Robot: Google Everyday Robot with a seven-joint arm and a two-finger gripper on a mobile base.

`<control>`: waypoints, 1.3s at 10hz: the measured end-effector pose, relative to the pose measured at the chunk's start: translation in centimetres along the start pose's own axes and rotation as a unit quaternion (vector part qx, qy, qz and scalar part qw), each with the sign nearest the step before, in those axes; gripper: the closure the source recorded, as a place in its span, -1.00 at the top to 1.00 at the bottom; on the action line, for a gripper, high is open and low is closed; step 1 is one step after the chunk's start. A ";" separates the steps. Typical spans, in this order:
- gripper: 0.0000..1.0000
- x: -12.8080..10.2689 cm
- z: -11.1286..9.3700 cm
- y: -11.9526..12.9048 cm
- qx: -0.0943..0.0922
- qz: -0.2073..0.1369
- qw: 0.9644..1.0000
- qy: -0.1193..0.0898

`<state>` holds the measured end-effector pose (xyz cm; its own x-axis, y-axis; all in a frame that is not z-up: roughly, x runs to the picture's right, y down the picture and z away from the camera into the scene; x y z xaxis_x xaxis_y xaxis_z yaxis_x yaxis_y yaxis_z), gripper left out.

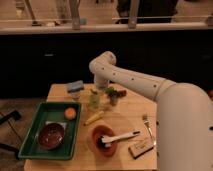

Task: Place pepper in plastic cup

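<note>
You have one camera view, looking down at a wooden table point(130, 112) from the robot's side.

Count what lies on it. There is one plastic cup point(94, 100), pale yellow-green and upright, near the middle of the table. One pepper point(92, 92) shows as a thin dark sliver at the cup's mouth; you cannot tell whether it is already inside or held just above the rim. One yellow vegetable point(93, 118) lies on the wood just in front of the cup. One small dark cup point(113, 96) stands just right of the plastic cup. One blue sponge point(75, 86) sits toward the far left corner. One green tray point(36, 116) fills the left side, holding one orange point(70, 113) and one dark bowl point(51, 136). One reddish bowl point(104, 139) stands near the front with one white utensil point(121, 136) resting across it. One fork point(147, 125) and one flat rectangular block point(140, 147) lie at the right.

The single white arm point(145, 85) reaches in from the lower right, bends at a rounded elbow above the far edge and turns straight down. Its gripper point(98, 88) hangs directly over the plastic cup, close to its rim, and you cannot tell how it is set.
</note>
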<state>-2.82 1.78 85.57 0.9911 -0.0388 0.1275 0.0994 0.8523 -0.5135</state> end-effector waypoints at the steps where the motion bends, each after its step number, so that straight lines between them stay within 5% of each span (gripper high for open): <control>1: -0.99 -0.6 0.3 -0.1 -0.015 -0.018 1.000 -0.002; 7: -0.99 -2.5 1.2 0.3 -0.077 -0.090 0.992 -0.052; 13: -0.99 -4.2 1.4 -0.1 -0.076 -0.136 0.983 -0.095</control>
<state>-7.10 2.61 86.31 0.8930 -0.1427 0.4268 0.3842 0.7356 -0.5579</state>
